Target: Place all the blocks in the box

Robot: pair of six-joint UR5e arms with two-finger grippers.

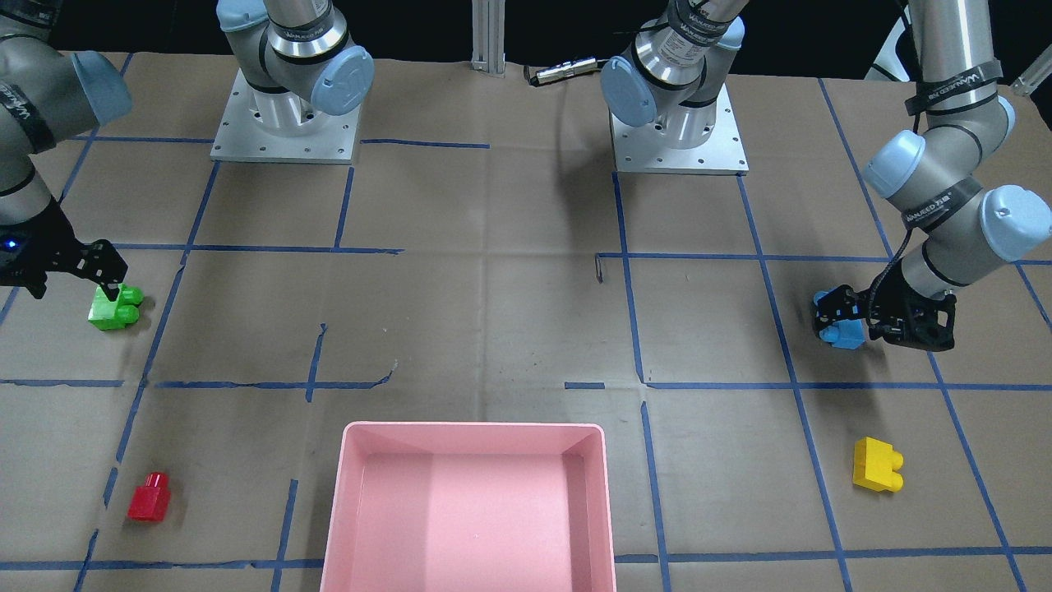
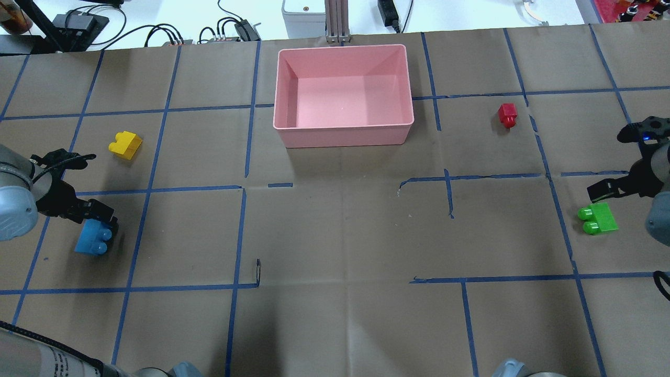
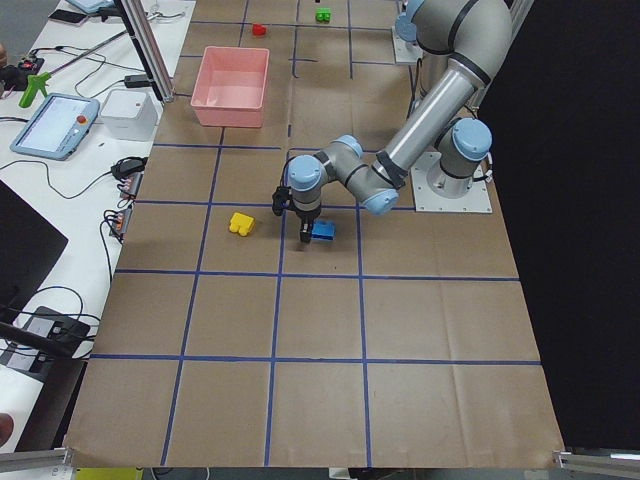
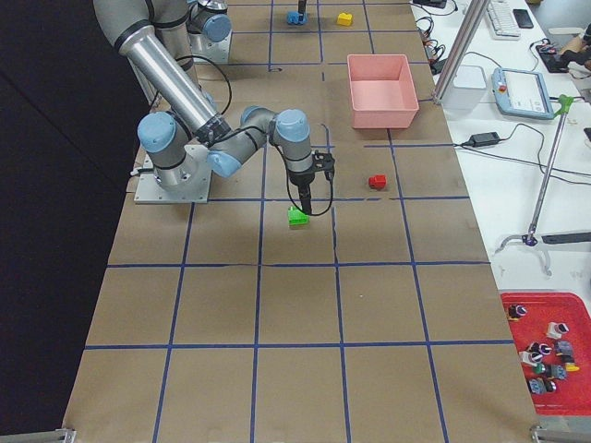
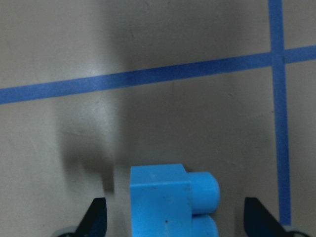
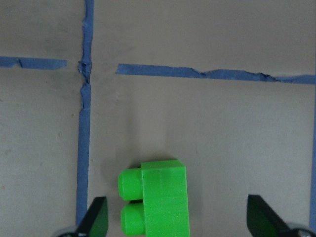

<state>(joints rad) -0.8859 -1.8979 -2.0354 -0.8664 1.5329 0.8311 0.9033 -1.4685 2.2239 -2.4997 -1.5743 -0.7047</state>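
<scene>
The pink box [image 2: 343, 137] stands at the table's far middle, with nothing in it; it also shows in the front view [image 1: 472, 427]. My left gripper [image 2: 99, 217] is open right over the light blue block [image 2: 93, 242]. In the left wrist view its fingertips [image 5: 96, 219] stand wide on either side of that block [image 5: 160, 202] without touching it. My right gripper [image 2: 607, 192] is open over the green block [image 2: 599, 220], which lies between the fingertips [image 6: 96, 219] in the right wrist view [image 6: 158, 197]. The yellow block [image 2: 125, 145] and the red block [image 2: 507, 114] lie loose on the table.
The two arm bases [image 1: 283, 123] [image 1: 678, 123] stand at the robot's edge of the table. A metal post [image 2: 335, 21] rises just behind the box. A white unit [image 3: 128, 115] and a tablet [image 3: 55, 125] sit off the table on the operators' side.
</scene>
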